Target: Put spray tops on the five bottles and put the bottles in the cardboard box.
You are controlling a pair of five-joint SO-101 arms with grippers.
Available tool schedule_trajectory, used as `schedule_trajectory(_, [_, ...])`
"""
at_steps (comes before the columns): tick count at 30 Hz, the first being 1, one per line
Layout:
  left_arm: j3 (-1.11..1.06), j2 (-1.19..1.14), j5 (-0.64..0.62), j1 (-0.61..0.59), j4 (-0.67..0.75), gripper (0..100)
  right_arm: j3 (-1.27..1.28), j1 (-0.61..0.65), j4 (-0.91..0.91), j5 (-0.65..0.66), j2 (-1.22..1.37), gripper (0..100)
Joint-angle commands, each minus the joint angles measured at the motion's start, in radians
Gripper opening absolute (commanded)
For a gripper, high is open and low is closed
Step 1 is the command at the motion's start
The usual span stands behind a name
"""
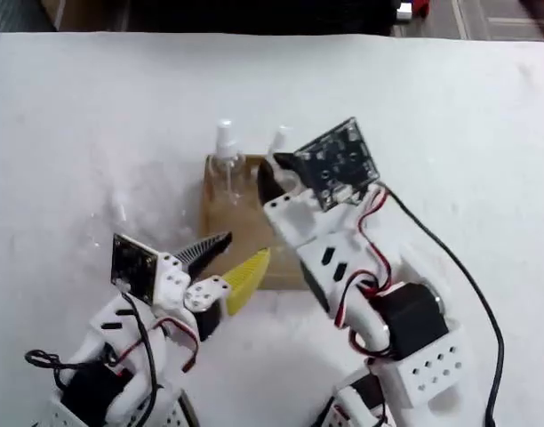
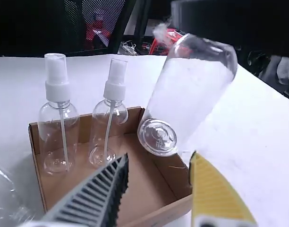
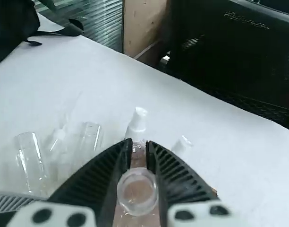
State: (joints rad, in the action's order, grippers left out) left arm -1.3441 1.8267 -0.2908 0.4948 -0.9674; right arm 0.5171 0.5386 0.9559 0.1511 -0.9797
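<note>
**Asker:** What is your right hand (image 3: 139,146) doing?

**Me:** It is over the cardboard box (image 2: 149,182), at the far corner on my right arm's side. Its two black fingers are pinching a clear bottle (image 2: 187,94) at its upper end. The bottle hangs tilted, with its round base pointing down toward the box. The base sits level with the box's rim. I cannot tell whether it touches the cardboard.

**Asker:** Does that bottle have its spray top on?

**Me:** No, I can see its open rim between my fingers.

**Asker:** And your left hand (image 1: 249,245)?

**Me:** It is spread wide and holds nothing. The dark ribbed finger and the yellow finger are well apart. It sits at the near edge of the box and points in toward the middle.

**Asker:** What is already in the box?

**Me:** A first capped bottle (image 2: 58,127) and a second capped bottle (image 2: 108,123) are inside. Both stand upright, side by side against the far wall. Each has a white spray top, with its thin tube running down inside. The tilted bottle hangs just beside the second one.

**Asker:** Is anything outside the box?

**Me:** One open-topped bottle (image 3: 29,158) and another open-topped bottle (image 3: 90,142) lie on the white table (image 1: 94,107). They are near each other, off to one side of the box.
</note>
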Motion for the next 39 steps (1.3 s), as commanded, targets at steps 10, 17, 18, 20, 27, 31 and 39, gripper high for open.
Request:
schedule_trajectory(10, [0.018,0.001,-0.005,-0.142,0.026,20,0.017,-0.208,-0.131,0.003,0.156,1.6])
schedule_trajectory(17, [0.017,0.001,-0.012,-0.392,0.133,20,0.14,-0.222,-0.32,0.002,0.205,1.6])
schedule_trajectory(18, [0.017,0.001,-0.012,-0.418,0.133,20,0.164,-0.222,-0.352,0.002,0.205,1.6])
schedule_trajectory(20, [0.017,0.001,-0.006,-0.463,0.133,21,0.212,-0.222,-0.424,0.002,0.205,1.6])
schedule_trajectory(27, [0.017,0.001,-0.006,-0.582,0.133,21,0.362,-0.223,-0.647,0.002,0.205,1.6])
schedule_trajectory(31, [0.017,0.001,-0.006,-0.616,0.133,21,0.405,-0.242,-0.719,0.002,0.206,1.6])
schedule_trajectory(39, [-0.014,0.001,-0.006,-0.615,0.161,21,0.427,-0.292,-0.805,-0.094,0.277,1.6])
